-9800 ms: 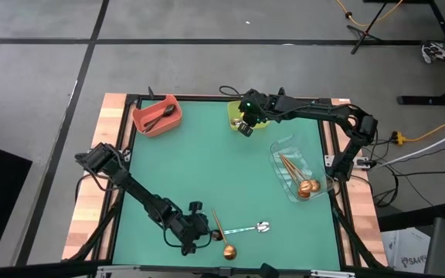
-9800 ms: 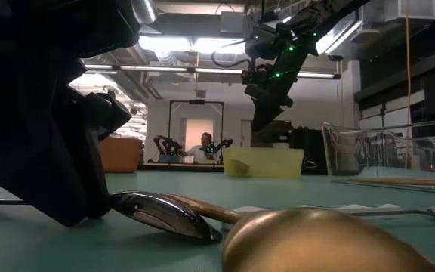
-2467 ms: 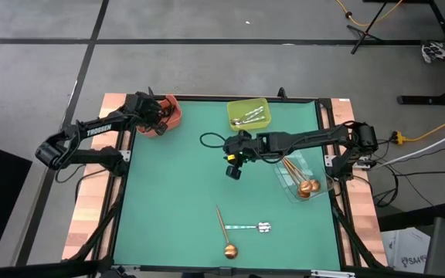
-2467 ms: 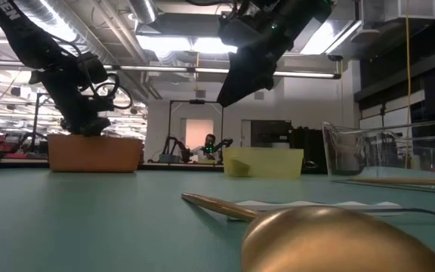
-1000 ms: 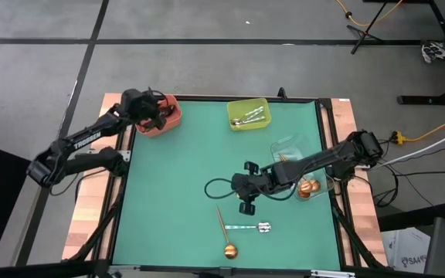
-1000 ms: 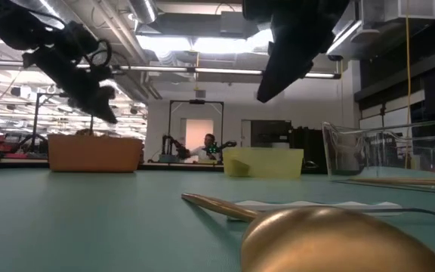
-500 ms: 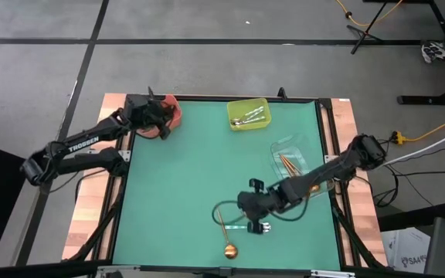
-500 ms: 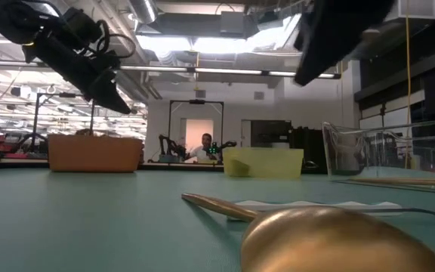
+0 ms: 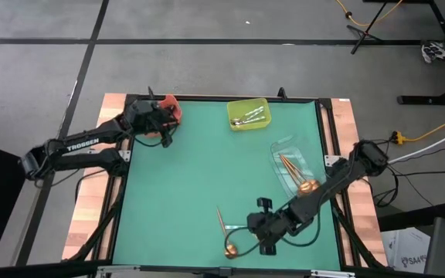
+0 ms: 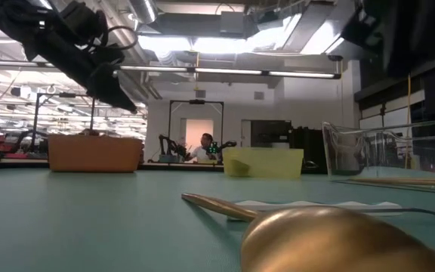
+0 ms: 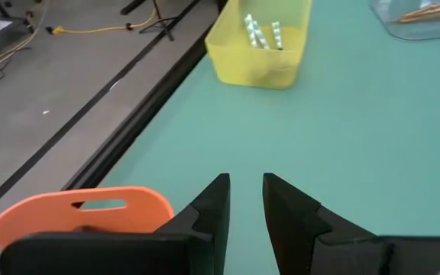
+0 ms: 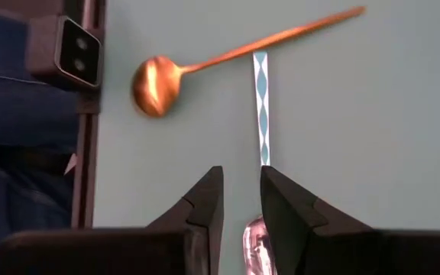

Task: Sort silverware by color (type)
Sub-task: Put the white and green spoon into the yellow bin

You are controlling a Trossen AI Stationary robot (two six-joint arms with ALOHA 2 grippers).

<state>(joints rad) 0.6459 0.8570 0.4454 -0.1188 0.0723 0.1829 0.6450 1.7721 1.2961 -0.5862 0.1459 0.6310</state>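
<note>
Two spoons lie flat on the green mat near the table's near edge. One is a copper spoon (image 9: 224, 232) (image 12: 205, 59) with a round bowl (image 10: 331, 242). The other is a silver spoon (image 12: 260, 107) with a patterned handle. My right gripper (image 9: 265, 234) (image 12: 240, 200) hangs above the silver spoon's bowl (image 12: 255, 246), fingers a narrow gap apart and empty. My left gripper (image 9: 164, 133) (image 11: 245, 202) hovers beside the red bin (image 9: 170, 104) at the far left. Its fingers also stand slightly apart with nothing between them.
A yellow-green bin (image 9: 248, 113) (image 11: 262, 46) with silver spoons stands at the far edge. A clear bin (image 9: 296, 170) with copper spoons sits at the right. The mat between the bins is bare. The low camera's housing (image 12: 75, 50) sits at the near edge by the copper bowl.
My right gripper has swung from the yellow-green bin toward the near edge. It now stands over the silver spoon's bowl. My left gripper has moved from beside the copper spoon to the red bin. The spoons have stayed put.
</note>
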